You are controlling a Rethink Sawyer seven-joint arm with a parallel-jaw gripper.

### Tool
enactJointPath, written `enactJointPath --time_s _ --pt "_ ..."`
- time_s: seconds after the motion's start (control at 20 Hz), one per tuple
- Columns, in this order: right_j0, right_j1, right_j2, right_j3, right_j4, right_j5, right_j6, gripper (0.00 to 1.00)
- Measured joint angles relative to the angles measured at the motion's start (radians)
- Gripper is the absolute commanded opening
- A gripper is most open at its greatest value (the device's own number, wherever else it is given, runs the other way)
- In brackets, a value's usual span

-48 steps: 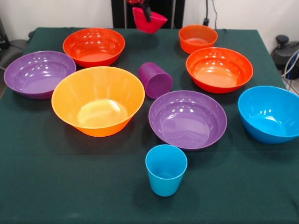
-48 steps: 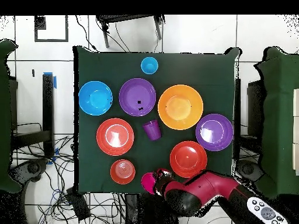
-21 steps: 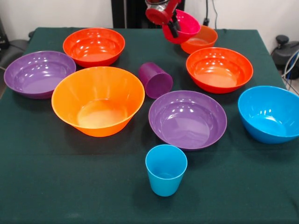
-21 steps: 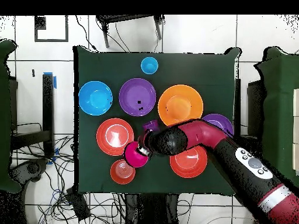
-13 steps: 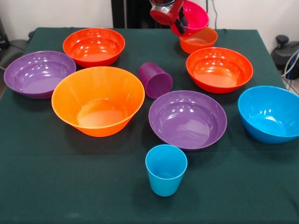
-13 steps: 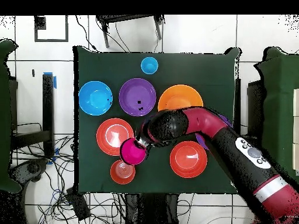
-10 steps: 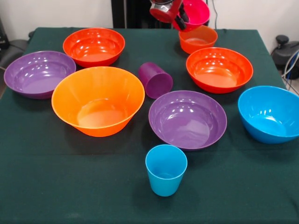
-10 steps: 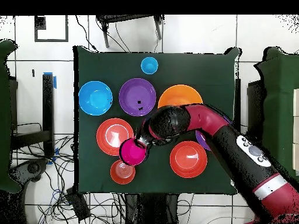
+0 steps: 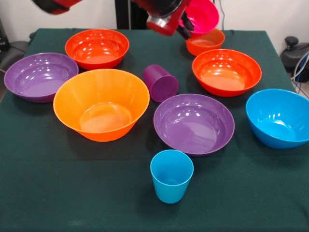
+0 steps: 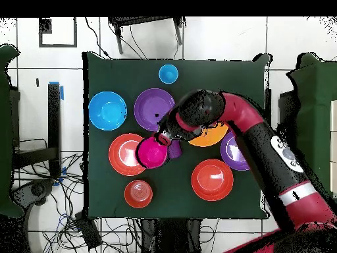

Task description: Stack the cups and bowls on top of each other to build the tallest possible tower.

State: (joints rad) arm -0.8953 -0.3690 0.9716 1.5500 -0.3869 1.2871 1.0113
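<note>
Magenta bowl (image 9: 202, 16) | clamped at rim by gripper (image 9: 184, 29) | aloft, tilted

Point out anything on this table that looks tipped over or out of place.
The purple cup lies on its side in the middle of the table, while the light blue cup stands upright. The gripper holds the magenta bowl tilted in the air. Nothing looks spilled or broken.
</note>
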Motion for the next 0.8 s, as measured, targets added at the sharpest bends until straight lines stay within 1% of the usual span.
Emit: enactJointPath --time_s 0.05,0.25,0.4,0.55,0.8 --pt "0.028 0.03 0.002 -0.089 0.013 0.031 0.0 0.0" --pt "0.083 0.077 0.012 -0.243 0.028 0.072 0.0 0.0" --pt "0.123 0.105 0.027 -0.34 0.033 0.079 0.0 0.0" --pt "0.148 0.116 0.037 -0.389 0.037 0.079 0.0 0.0" --pt "0.172 0.119 0.05 -0.412 0.046 0.079 0.0 0.0"
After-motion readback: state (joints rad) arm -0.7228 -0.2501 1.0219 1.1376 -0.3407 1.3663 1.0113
